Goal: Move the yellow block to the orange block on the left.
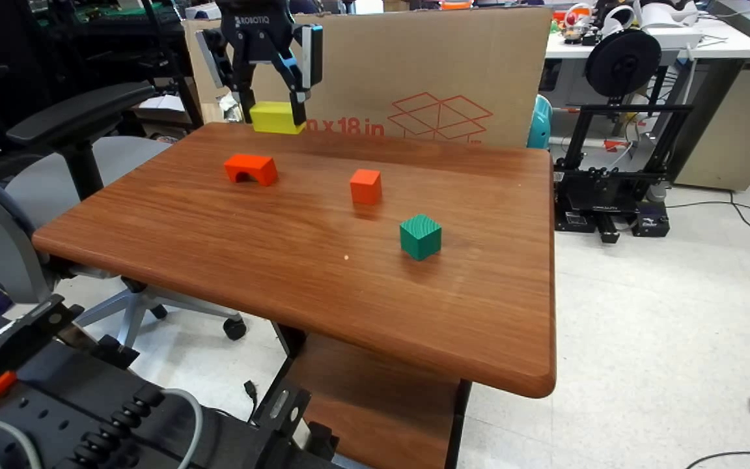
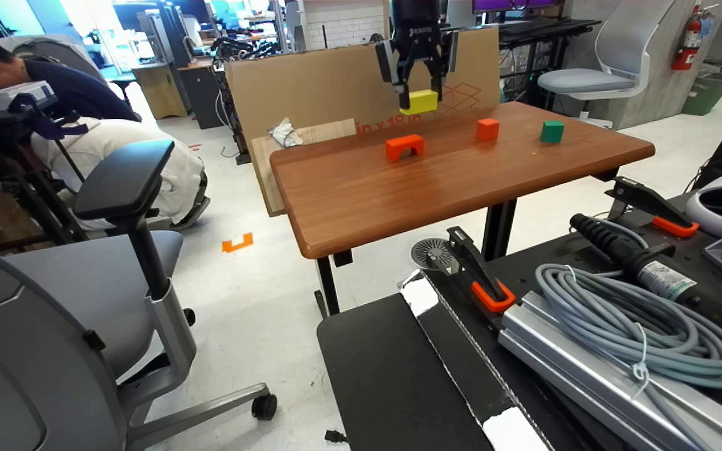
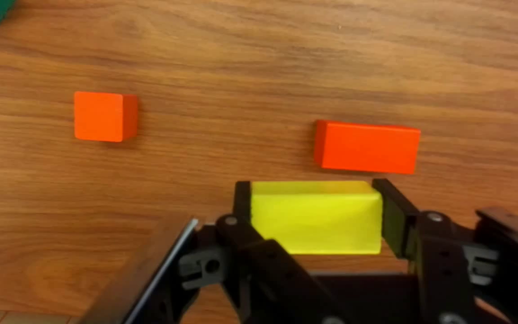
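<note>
The yellow block (image 1: 276, 118) is held in the air above the table's back part in both exterior views (image 2: 422, 102). My gripper (image 3: 315, 211) is shut on it, with a finger at each short end in the wrist view. The orange block (image 1: 251, 165) is a low arch resting on the table, and it also shows in an exterior view (image 2: 403, 142). In the wrist view the orange block (image 3: 369, 147) lies just beyond the yellow block and shifted to the right, apart from it. The yellow block is roughly parallel to it.
An upright orange-red cube (image 1: 366, 187) and a green cube (image 1: 420, 237) stand on the brown table (image 1: 271, 254). A tall cardboard sheet (image 1: 362, 65) stands behind the table's back edge. A grey office chair (image 2: 123, 288) is beside the table.
</note>
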Tool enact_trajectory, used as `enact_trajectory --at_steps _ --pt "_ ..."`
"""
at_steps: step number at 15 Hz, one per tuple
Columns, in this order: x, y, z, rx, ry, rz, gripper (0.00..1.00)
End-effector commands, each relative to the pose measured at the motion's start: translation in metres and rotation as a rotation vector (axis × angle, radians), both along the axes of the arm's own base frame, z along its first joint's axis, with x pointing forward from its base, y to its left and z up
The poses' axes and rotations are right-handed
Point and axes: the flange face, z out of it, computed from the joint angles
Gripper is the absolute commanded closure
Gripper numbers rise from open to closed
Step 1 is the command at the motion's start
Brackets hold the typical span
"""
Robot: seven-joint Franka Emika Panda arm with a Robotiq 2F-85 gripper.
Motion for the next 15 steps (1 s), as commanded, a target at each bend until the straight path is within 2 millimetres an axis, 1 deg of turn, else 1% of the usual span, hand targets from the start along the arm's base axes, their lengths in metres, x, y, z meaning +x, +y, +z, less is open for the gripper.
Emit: enact_trajectory --at_steps 1,6,8,15 --pt "-0.006 0.014 0.001 -0.011 0.043 0.085 0.58" --pt "-0.009 0.031 0.001 -0.026 0.042 0.134 0.58" --pt "-0.01 0.036 -0.001 -0.032 0.05 0.149 0.58" --pt "-0.013 0.038 -0.015 -0.029 0.097 0.128 0.58"
